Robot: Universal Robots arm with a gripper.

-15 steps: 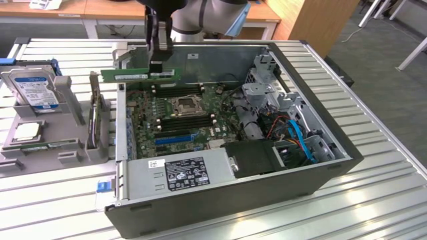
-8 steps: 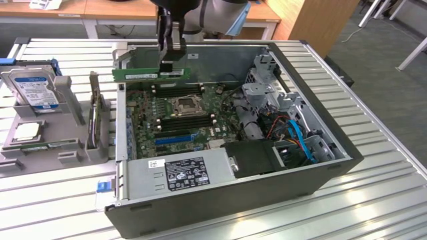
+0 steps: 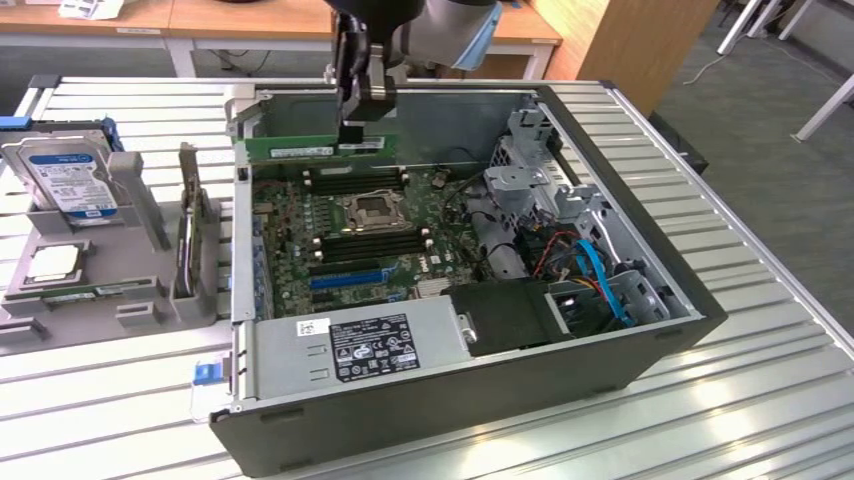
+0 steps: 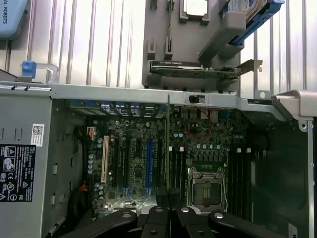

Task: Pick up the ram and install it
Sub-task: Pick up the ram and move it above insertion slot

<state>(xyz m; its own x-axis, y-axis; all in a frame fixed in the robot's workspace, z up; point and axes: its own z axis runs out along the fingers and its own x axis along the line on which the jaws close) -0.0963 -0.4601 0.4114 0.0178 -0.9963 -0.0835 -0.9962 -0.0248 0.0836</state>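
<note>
Pincer [image 3: 363,133] is clamped on the ram [image 3: 300,149], upper middle of the exterior frame. The stick hangs over the open computer case [image 3: 467,400], long axis parallel to the memory slots [image 3: 350,183] just below it.
</note>
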